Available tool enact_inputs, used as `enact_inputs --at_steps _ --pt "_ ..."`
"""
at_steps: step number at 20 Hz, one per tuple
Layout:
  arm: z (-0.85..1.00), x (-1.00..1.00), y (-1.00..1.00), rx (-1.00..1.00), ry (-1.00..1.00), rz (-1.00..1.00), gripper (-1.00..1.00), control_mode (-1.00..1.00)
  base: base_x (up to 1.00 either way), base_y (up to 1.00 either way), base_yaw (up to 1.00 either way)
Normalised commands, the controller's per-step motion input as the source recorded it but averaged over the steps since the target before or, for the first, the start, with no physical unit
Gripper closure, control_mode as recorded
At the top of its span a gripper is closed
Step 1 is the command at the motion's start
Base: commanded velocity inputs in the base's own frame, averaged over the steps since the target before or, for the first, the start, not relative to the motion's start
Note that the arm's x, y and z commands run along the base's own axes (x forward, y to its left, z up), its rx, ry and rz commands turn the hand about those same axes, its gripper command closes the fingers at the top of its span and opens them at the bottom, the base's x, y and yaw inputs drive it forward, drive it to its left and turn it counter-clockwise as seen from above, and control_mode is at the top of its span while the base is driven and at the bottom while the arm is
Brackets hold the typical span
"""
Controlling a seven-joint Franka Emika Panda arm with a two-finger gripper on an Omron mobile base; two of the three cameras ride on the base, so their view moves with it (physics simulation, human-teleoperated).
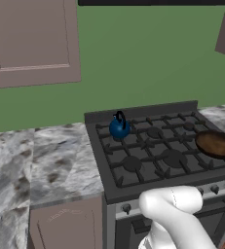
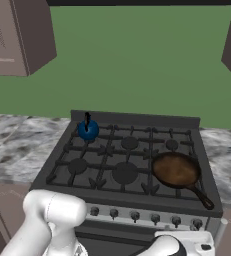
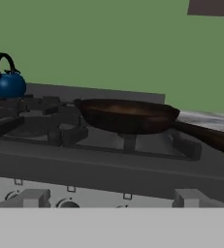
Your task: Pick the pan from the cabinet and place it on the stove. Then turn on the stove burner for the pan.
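Pan already resting on the stove, front right corner, handle pointing off toward the front right edge. Jaws spread fully, holding nothing, low before the knobs. Probably heavy, rigid, slick-rimmed; best gripped along the long thin handle

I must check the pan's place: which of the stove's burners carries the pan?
The front right burner: the pan sits on its grate, handle pointing toward the front right corner of the stove. The blue kettle stands on the back left one.
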Motion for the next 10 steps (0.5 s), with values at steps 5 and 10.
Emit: enact_inputs --at_steps 5,10 --pt "-0.13 0.03 -0.32 0.00 -0.03 0.00 -1.00 -1.00 0.00 0.00 0.00" --pt "-0.17 0.04 -0.25 0.00 0.00 0.00 -1.00 -1.00 0.00 0.00 0.00"
